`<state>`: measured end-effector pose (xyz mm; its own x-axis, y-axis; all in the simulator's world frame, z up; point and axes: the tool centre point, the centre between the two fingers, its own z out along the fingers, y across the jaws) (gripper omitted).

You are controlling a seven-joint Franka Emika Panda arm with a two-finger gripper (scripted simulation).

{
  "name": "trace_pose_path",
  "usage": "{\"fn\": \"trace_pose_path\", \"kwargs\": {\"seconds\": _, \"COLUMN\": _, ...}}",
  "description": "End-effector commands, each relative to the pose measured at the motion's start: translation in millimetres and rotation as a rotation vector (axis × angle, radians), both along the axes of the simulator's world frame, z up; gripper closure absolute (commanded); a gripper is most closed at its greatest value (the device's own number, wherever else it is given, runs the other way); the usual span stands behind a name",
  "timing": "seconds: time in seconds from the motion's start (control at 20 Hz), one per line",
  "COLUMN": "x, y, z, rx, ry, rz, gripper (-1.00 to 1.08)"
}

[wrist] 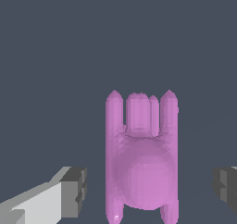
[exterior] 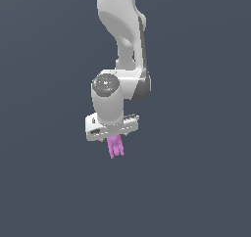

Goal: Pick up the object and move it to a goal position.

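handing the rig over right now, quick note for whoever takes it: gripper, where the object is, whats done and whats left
Gripper: open, a grey finger pad on each side of the small pink-purple lumpy pronged object, gaps on both sides, no contact visible.
Object: directly under the white gripper hand in the exterior view; whether it rests on the floor is unclear.
Done: gripper lined up over it.
Left: close, lift, carry to goal. No goal marker shows.

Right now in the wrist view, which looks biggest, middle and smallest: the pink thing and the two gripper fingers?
1. Pink object.
2. Finger with the white side.
3. Other finger, mostly cropped, so unsure.
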<state>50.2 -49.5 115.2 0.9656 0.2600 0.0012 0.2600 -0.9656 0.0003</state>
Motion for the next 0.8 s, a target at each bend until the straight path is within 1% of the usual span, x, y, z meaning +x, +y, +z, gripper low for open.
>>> {"fn": "trace_pose_path", "kwargs": {"seconds": 0.0, "x": -0.8, "y": 0.0, "z": -14.4, "rx": 0.0, "ry": 0.001, "rz": 0.001, "gripper": -0.92}}
{"fn": "trace_pose_path", "kwargs": {"seconds": 0.2, "x": -1.0, "y": -0.2, "z": -29.8, "rx": 0.0, "ry": 0.001, "rz": 0.002, "gripper": -0.92}}
{"fn": "trace_pose_path", "kwargs": {"seconds": 0.45, "x": 0.5, "y": -0.5, "z": -32.6, "rx": 0.0, "ry": 0.001, "rz": 0.002, "gripper": -0.92}}
{"fn": "trace_pose_path", "kwargs": {"seconds": 0.5, "x": 0.5, "y": -0.5, "z": -32.6, "rx": 0.0, "ry": 0.001, "rz": 0.002, "gripper": 1.08}}
{"fn": "trace_pose_path", "kwargs": {"seconds": 0.75, "x": 0.5, "y": -0.5, "z": -32.6, "rx": 0.0, "ry": 0.001, "rz": 0.002, "gripper": 1.08}}
